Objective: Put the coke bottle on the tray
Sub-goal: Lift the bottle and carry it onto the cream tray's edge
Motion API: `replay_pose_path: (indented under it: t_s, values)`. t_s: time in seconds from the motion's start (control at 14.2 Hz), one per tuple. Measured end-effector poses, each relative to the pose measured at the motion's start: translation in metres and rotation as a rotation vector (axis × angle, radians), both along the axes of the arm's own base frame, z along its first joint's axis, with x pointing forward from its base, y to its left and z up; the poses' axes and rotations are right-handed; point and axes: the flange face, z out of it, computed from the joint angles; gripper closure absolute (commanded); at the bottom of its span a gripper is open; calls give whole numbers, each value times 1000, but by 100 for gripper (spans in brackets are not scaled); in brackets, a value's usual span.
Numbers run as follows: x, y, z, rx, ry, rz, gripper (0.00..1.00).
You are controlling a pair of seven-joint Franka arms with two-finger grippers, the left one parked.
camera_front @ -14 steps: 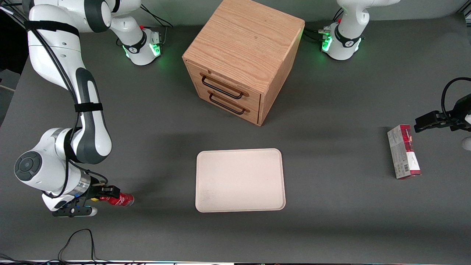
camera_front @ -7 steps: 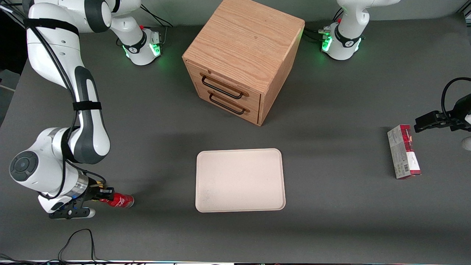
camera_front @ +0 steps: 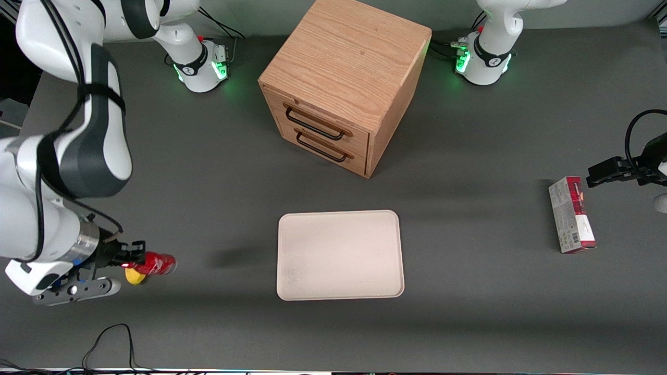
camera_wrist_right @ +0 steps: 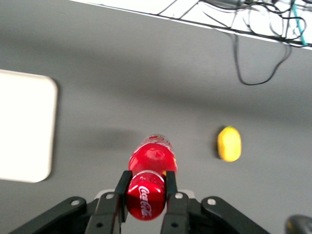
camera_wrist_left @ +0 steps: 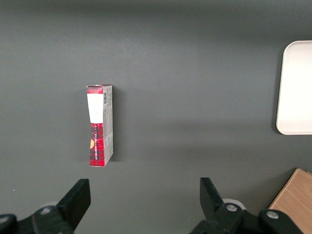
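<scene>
My right gripper (camera_front: 136,256) is shut on the coke bottle (camera_front: 156,263), a small red bottle with a red cap and white lettering. It holds the bottle upright, lifted above the table at the working arm's end. In the right wrist view the two fingers (camera_wrist_right: 122,184) clamp the cap end of the bottle (camera_wrist_right: 148,190). The cream-white tray (camera_front: 341,254) lies flat in the middle of the table, apart from the bottle, and its rounded corner shows in the right wrist view (camera_wrist_right: 24,126).
A yellow lemon-like lump (camera_front: 135,277) lies on the table just under the held bottle; it shows in the right wrist view (camera_wrist_right: 228,143). A wooden drawer cabinet (camera_front: 344,83) stands farther from the camera than the tray. A red-and-grey box (camera_front: 571,214) lies toward the parked arm's end.
The gripper has lifted the coke bottle off the table and risen toward the camera. The yellow lump under it is now uncovered. The tray has not moved.
</scene>
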Motion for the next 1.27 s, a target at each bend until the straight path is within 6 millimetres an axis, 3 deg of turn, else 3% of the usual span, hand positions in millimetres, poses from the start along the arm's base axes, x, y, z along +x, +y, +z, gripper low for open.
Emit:
replay_pose_path:
  t_s: [0.14, 0.35, 0.64, 0.78, 0.92, 1.06, 1.27]
  values:
    - [-7, 30, 10, 41, 2, -40, 100]
    - [-11, 88, 1, 77, -29, -132, 100]
    - [-20, 190, -42, 94, -77, -162, 100]
    - [-26, 225, -65, 87, -98, -131, 100]
    - [-24, 239, -83, 89, -118, -109, 100]
    - [-17, 240, -105, 99, -129, -108, 100]
    - [-4, 241, -153, 93, -160, -96, 100]
